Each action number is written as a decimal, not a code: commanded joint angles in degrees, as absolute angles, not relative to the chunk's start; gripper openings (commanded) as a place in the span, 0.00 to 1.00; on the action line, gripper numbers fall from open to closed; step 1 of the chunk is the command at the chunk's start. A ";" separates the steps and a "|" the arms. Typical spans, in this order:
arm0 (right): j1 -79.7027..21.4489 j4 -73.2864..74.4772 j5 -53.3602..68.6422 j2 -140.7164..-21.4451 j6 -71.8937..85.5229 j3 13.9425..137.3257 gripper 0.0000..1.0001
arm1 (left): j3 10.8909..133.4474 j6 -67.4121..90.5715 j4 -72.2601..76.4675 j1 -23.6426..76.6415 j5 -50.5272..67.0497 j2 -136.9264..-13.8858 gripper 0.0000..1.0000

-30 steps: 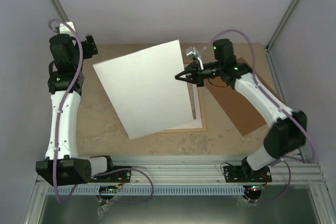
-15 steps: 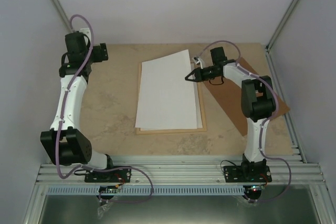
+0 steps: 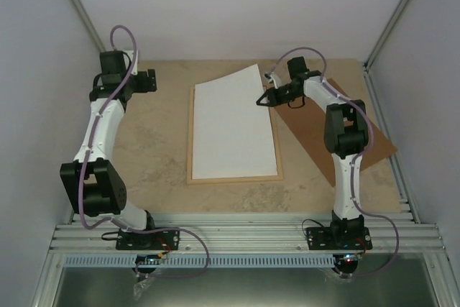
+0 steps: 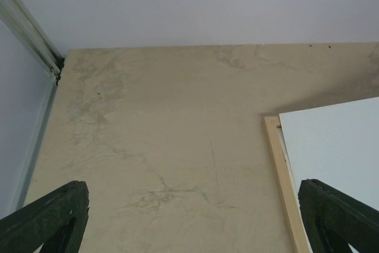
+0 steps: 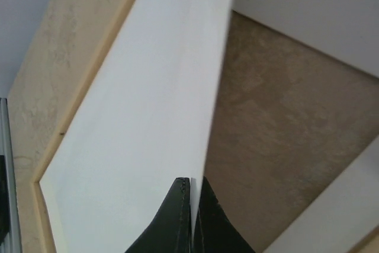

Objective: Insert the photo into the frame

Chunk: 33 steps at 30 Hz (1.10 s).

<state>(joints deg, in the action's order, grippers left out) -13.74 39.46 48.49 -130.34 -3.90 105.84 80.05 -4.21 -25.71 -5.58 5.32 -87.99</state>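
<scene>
— Beige table (image 3: 151, 156) is carrying the frame (image 3: 190, 141) at centre. Where is the photo (image 3: 233, 131) sitting?
— White back up over the frame; I am pinching its far right corner, right gripper (image 3: 260, 101) clamped, left gripper (image 3: 152, 81) hanging spread apart far left. I am recommending easing that corner down inside the frame before releasing.

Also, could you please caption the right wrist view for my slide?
Right gripper pinches the photo by its edge, white back up, over the pale wooden frame.
</scene>
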 commanded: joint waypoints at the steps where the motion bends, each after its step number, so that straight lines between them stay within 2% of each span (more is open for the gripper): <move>1: -13.28 47.12 48.14 -133.06 -8.41 108.87 0.00 | 79.33 -4.33 -25.93 -5.83 7.52 -88.74 0.98; 12: -13.38 44.67 49.81 -133.75 -4.02 106.88 0.00 | 77.39 -3.60 -25.55 -5.81 7.61 -89.09 0.98; 24: -12.78 37.19 52.47 -132.63 9.02 102.40 0.00 | 76.86 -2.56 -25.75 -5.87 7.58 -89.36 0.99; 31: -12.74 36.34 54.17 -133.06 8.74 101.86 0.00 | 76.82 -2.44 -25.84 -5.84 7.53 -89.89 0.99; 32: -12.77 36.47 53.85 -132.93 8.59 101.72 0.02 | 76.92 -2.41 -25.80 -5.87 7.40 -90.02 0.99; 33: -12.75 36.58 53.28 -132.81 8.49 101.70 0.08 | 77.04 -2.44 -25.76 -5.89 7.46 -90.13 0.99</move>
